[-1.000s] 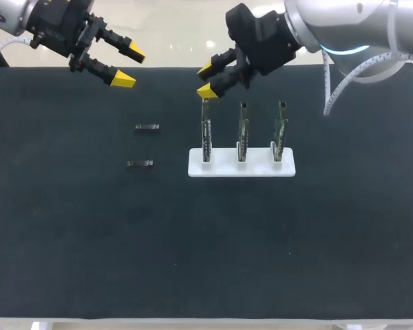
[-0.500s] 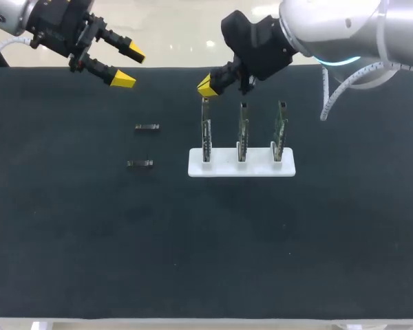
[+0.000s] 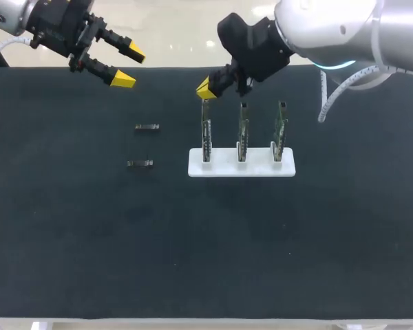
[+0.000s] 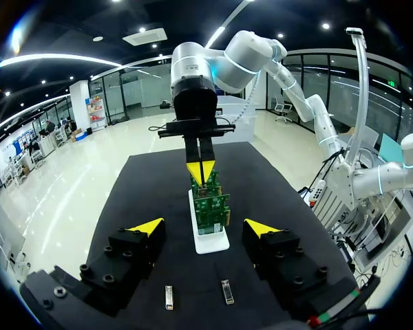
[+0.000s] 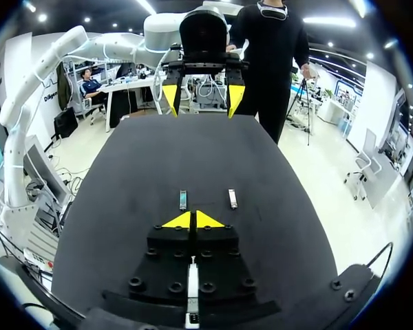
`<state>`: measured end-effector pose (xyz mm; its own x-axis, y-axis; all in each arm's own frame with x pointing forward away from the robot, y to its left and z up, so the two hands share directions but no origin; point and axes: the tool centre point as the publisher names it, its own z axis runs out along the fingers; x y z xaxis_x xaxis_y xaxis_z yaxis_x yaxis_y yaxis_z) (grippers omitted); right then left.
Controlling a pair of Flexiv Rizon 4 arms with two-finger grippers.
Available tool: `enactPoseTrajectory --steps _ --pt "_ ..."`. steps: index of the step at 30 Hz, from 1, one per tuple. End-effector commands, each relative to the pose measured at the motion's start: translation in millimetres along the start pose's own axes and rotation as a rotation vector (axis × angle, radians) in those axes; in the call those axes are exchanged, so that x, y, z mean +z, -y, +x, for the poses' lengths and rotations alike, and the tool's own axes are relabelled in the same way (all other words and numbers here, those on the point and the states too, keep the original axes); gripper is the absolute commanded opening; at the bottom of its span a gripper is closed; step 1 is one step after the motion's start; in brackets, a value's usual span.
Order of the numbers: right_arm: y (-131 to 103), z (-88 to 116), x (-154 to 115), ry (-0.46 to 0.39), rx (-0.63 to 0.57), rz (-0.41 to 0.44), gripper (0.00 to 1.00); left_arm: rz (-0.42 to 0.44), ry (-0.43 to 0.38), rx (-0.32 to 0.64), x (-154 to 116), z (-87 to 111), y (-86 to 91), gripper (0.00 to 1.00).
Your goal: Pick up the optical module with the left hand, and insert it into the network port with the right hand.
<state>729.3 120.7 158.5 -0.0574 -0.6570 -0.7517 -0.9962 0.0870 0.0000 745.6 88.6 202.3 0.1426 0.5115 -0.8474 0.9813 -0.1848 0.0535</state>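
Two small dark optical modules (image 3: 146, 127) (image 3: 140, 163) lie flat on the black table, left of the white stand (image 3: 241, 168). The stand holds three upright green circuit boards (image 3: 242, 134) with the network ports. My left gripper (image 3: 129, 65) hangs open above the table's far left edge, well behind the modules, with nothing between its fingers. In the left wrist view both modules (image 4: 168, 297) (image 4: 226, 291) lie below the open left gripper (image 4: 205, 227). My right gripper (image 3: 205, 88) is shut on nothing, just above the leftmost board's top. In the right wrist view the shut right gripper (image 5: 193, 220) points toward the modules (image 5: 183, 199) (image 5: 232, 198).
The black mat (image 3: 206, 247) covers the whole table, and its near half is bare. In the left wrist view the stand (image 4: 210, 242) and boards (image 4: 210, 203) stand ahead of the fingers, with the right gripper (image 4: 202, 172) over them.
My right gripper has gone from open to shut and sunk slightly above the leftmost board. The left arm and the modules have not moved.
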Motion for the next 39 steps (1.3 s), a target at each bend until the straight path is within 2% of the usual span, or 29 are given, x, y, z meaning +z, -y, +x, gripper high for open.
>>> enactPoseTrajectory --steps 1,39 --pt "0 -1 0 -0.013 0.006 0.001 0.0 0.003 -0.003 -0.001 0 -0.4 -1.2 1.0" --pt "-2 11 10 -0.05 0.016 -0.002 0.0 0.003 -0.003 -0.001 0 -0.4 -1.2 1.0"
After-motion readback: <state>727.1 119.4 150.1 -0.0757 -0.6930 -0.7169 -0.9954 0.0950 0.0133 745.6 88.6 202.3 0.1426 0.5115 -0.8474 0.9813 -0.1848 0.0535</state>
